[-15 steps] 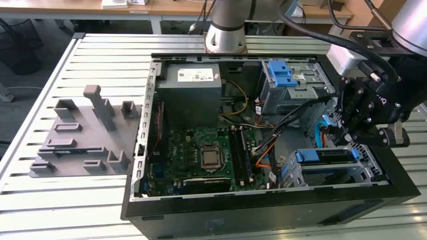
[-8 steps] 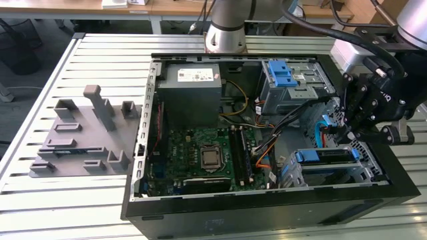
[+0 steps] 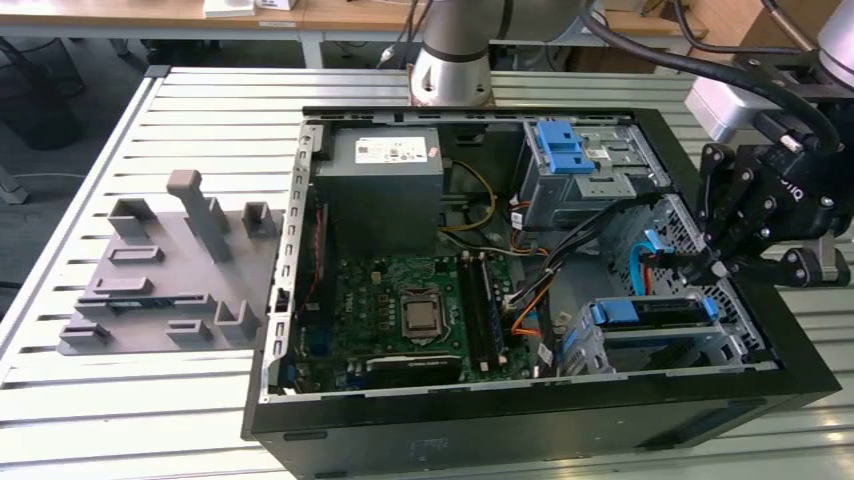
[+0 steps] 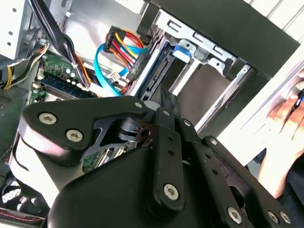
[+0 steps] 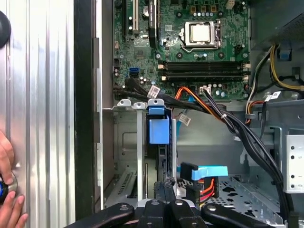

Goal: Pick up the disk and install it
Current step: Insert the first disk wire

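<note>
The disk (image 3: 654, 313) sits in the drive cage at the case's corner on the exterior view's right, its blue carrier edge facing up. In the first wrist view the disk (image 5: 159, 130) stands edge-on in the cage slot, blue tab on top. My gripper (image 3: 705, 268) hangs just above and behind the cage, inside the case wall. Its fingers look shut, meeting at one tip with nothing between them. The gripper (image 5: 165, 186) is close over the disk's edge; I cannot tell whether it touches. In the second wrist view the gripper (image 4: 166, 97) points toward the blue tab (image 4: 183, 50).
The open black computer case (image 3: 534, 440) lies on a slatted metal table. Inside are a grey power-supply box (image 3: 380, 190), a motherboard (image 3: 414, 310), an upper cage with a blue latch (image 3: 571, 150) and loose cables (image 5: 209, 107). A grey fixture (image 3: 160, 270) lies beside it. A person's hand (image 5: 7, 190) rests outside the case.
</note>
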Controlling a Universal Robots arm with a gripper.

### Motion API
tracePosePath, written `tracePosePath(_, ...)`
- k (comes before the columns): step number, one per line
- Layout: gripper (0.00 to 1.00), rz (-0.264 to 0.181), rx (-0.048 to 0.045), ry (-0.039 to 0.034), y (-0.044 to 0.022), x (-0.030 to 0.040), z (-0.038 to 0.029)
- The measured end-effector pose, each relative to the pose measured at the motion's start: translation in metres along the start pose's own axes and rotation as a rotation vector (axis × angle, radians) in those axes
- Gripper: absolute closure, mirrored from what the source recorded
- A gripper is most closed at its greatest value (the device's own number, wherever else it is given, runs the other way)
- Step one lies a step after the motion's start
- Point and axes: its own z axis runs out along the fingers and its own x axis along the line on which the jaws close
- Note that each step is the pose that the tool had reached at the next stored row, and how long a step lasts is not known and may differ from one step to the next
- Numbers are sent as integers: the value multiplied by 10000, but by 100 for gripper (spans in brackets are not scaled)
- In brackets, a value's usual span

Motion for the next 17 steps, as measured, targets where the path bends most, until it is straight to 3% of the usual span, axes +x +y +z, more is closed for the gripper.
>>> tracePosePath(7,89,0,0,1,-28,-90,-3)
tracePosePath(13,89,2,1,62,-38,-234,-3)
tracePosePath(17,89,1,1,62,-39,-249,-1)
